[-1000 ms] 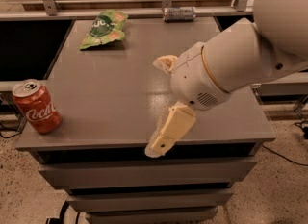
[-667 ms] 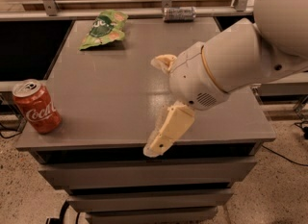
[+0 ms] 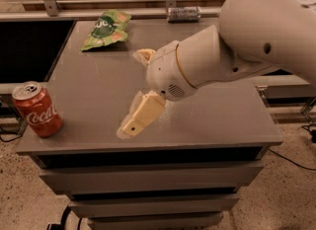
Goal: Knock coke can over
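Observation:
The red coke can [image 3: 37,110] stands upright at the front left corner of the grey table [image 3: 222,120]. My gripper [image 3: 134,92] hovers over the middle of the table, to the right of the can and clear of it. Its two cream fingers are spread apart with nothing between them. The lower finger [image 3: 140,116] points down and left toward the table's front edge. The upper finger [image 3: 145,55] shows behind the wrist. The big white arm [image 3: 237,46] comes in from the right.
A green snack bag [image 3: 105,28] lies at the back left of the table. A silver-grey can [image 3: 183,13] lies on its side at the back edge. Drawers sit below the tabletop. A shelf frame stands behind the table.
The gripper has moved left and a little farther in over the table, closer to the coke can. The can has not moved.

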{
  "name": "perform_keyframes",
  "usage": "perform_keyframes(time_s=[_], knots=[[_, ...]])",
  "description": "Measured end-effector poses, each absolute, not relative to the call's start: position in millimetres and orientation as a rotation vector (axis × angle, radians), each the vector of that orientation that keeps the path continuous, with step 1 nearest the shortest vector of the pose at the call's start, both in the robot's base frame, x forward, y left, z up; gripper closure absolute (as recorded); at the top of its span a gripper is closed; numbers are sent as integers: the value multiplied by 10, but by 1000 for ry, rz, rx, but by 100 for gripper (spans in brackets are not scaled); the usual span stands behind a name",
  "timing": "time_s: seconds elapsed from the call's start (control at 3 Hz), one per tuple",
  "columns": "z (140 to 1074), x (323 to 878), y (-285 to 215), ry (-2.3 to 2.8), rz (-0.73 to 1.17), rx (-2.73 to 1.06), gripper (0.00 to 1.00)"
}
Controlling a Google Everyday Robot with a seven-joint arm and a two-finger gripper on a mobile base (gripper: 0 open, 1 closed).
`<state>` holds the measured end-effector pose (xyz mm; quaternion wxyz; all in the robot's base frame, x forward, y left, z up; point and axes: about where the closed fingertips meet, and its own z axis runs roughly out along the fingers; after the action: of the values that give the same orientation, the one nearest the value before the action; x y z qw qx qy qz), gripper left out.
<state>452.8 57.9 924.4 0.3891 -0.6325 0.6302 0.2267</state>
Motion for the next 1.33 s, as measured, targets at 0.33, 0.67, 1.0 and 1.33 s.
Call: perform_keyframes(time_s=[0.33,0.67,1.0,1.33], knots=[[9190,4734,966,1566,615,-1567,0],[9128,4845,1375,1519,683,-1536,0],[9111,4838,1758,1451,784,-1527,0],[9112,4757,2127,1370,890,-1534,0]])
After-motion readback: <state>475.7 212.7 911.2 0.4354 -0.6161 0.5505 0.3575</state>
